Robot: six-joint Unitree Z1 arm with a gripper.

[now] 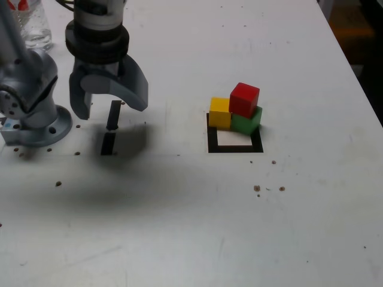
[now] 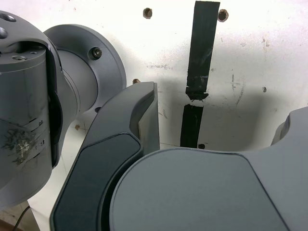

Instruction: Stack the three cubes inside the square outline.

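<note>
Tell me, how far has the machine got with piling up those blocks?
Partly done: the red cube already sits on the green cube, at the far edge of the square outline. The yellow cube stands on the table beside them, so it remains unstacked. Nothing is in hand: the gripper hangs open and empty over the black tape strips, away from the cubes.

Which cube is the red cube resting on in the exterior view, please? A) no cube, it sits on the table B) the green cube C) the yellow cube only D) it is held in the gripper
B: the red cube sits on top of the green cube, with the yellow cube beside them at the far edge of the square outline, while the open gripper hangs empty, well off to the exterior view's left.
</note>
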